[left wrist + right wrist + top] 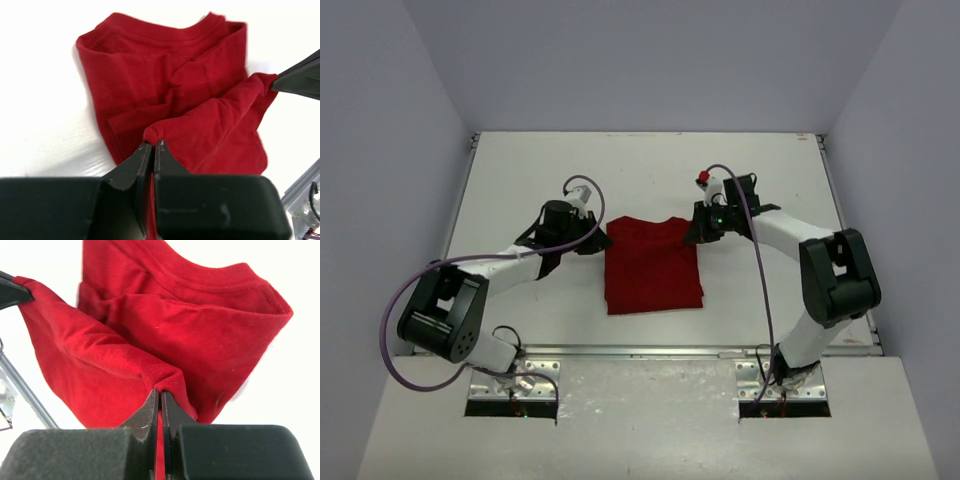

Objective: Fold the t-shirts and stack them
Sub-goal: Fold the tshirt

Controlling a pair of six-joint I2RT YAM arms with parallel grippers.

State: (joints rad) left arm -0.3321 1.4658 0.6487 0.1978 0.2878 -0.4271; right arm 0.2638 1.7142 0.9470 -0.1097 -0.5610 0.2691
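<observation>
We look down on a white tabletop [520, 170] between pale grey walls [380, 150], where two black-and-white arms reach inward from the 6 o'clock edge. The left arm [500, 265] bends in from 8 o'clock and the right arm [790, 235] from 4 o'clock. Both meet at the one garment in the middle.

The dark red t-shirt [652, 270] lies near the centre of the tabletop, folded into a rough rectangle with its collar [656, 222] at the 12 o'clock edge. We see the left jaws pressed together on a pinch of red cloth at the shirt's 10 o'clock corner. The right jaws are clamped the same way on the 2 o'clock corner.

From each wrist camera, the pinched fabric rises off the surface in a small peak. A taut band of cloth runs across to the opposite jaws, lifted above the layers below. The rest of the shirt rests on the tabletop, the ribbed collar curving along its 12 o'clock side.
</observation>
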